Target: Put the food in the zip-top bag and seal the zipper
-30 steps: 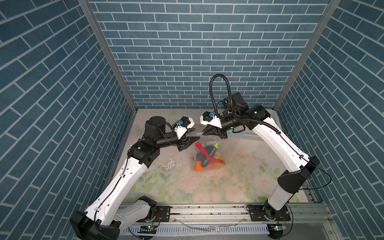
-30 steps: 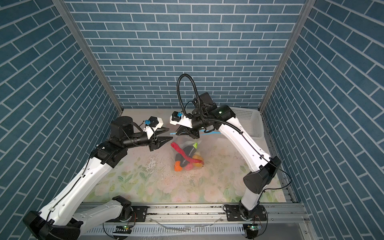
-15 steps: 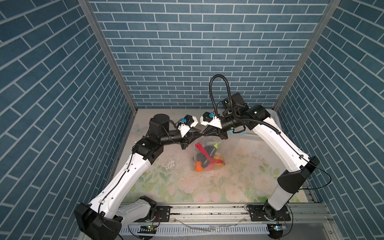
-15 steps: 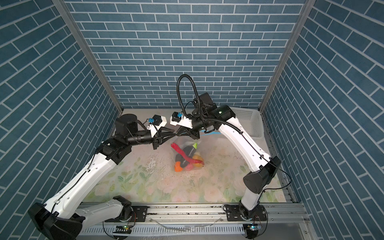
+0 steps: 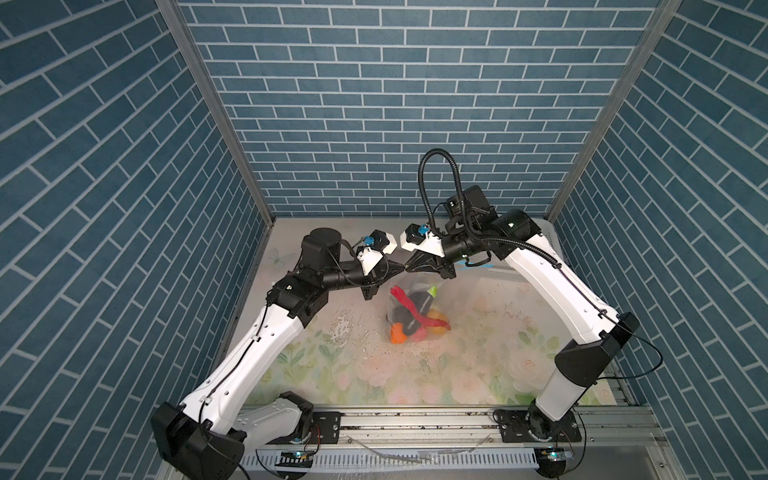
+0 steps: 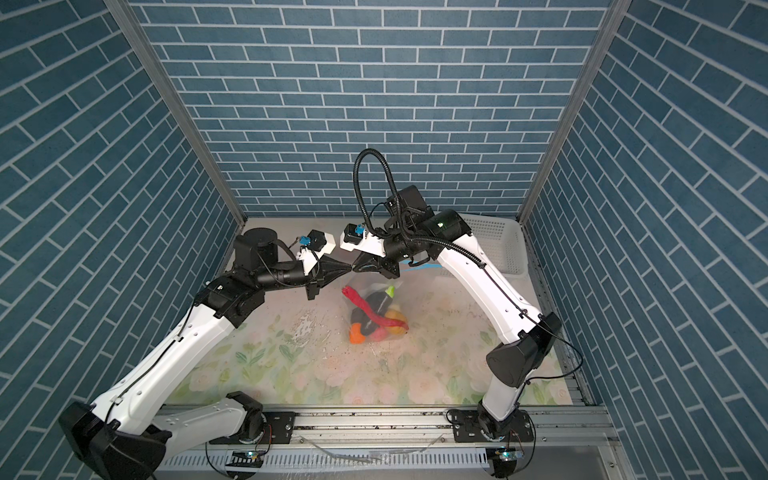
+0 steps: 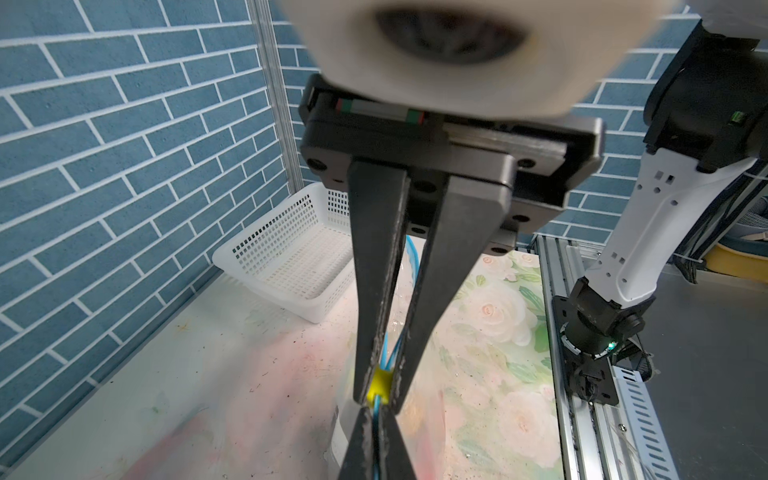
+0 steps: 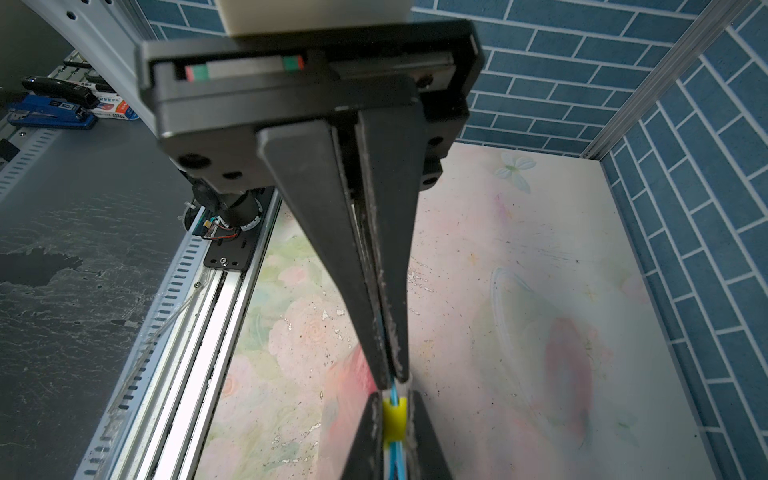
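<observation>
Over the middle of the table, toward its far edge, your two grippers meet tip to tip above the surface.

Your left gripper: jaws pinched fully together on the zipper, with the thin blue strip running out between the fingertips.

Your right gripper: jaws likewise pressed together on the same strip, right at the yellow end mark, which sits between its pads. The two grips are just beside each other, nearly touching.

The zip-top bag hangs below them from that mouth edge, as both top views show.

The food is bunched in the bag's low end. A red strip lies across black lumps, an orange piece is lowest, and yellow-orange shows behind. You cannot tell whether the loaded end rests on the table or hangs just clear of it.

A white perforated basket sits at the table's far right corner.
</observation>
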`<act>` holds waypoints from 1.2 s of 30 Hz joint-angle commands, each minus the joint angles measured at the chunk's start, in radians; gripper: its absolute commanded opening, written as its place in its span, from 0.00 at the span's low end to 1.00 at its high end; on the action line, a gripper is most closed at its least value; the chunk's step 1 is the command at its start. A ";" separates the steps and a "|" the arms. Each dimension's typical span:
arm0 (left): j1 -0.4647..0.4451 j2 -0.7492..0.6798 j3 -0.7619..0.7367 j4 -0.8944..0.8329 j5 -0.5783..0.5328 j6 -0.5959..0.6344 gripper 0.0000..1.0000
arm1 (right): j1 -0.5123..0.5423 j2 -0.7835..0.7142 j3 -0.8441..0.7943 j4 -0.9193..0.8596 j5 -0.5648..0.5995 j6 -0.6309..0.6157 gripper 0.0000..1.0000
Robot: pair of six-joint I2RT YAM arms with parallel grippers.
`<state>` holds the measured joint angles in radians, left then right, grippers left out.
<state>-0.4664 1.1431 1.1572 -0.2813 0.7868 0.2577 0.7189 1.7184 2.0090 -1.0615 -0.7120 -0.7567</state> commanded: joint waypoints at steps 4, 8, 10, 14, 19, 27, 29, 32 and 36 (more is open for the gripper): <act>-0.005 -0.007 -0.001 -0.027 -0.006 0.000 0.00 | -0.002 -0.023 0.026 -0.005 -0.017 -0.027 0.04; -0.005 -0.008 0.001 -0.027 -0.013 -0.001 0.00 | -0.003 -0.022 0.027 -0.005 -0.012 -0.027 0.05; -0.005 -0.010 0.002 -0.029 -0.020 0.005 0.00 | -0.003 -0.025 0.027 -0.005 -0.012 -0.027 0.05; -0.005 -0.018 0.002 -0.033 -0.038 0.018 0.00 | -0.003 -0.026 0.028 -0.005 -0.004 -0.027 0.05; -0.002 -0.024 0.001 -0.033 -0.077 0.023 0.00 | -0.002 -0.028 0.033 -0.006 0.008 -0.027 0.05; 0.002 -0.025 0.009 -0.032 -0.099 0.026 0.00 | -0.004 -0.025 0.042 -0.008 0.022 -0.027 0.05; 0.004 -0.025 0.008 -0.031 -0.104 0.027 0.00 | -0.006 -0.026 0.043 -0.010 0.026 -0.027 0.04; 0.006 -0.028 0.009 -0.030 -0.112 0.024 0.00 | -0.006 -0.026 0.046 -0.012 0.029 -0.027 0.04; 0.010 -0.034 0.009 -0.035 -0.134 0.028 0.00 | -0.007 -0.027 0.047 -0.014 0.034 -0.027 0.04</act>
<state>-0.4717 1.1313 1.1572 -0.2863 0.7136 0.2749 0.7200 1.7184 2.0094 -1.0454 -0.6880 -0.7567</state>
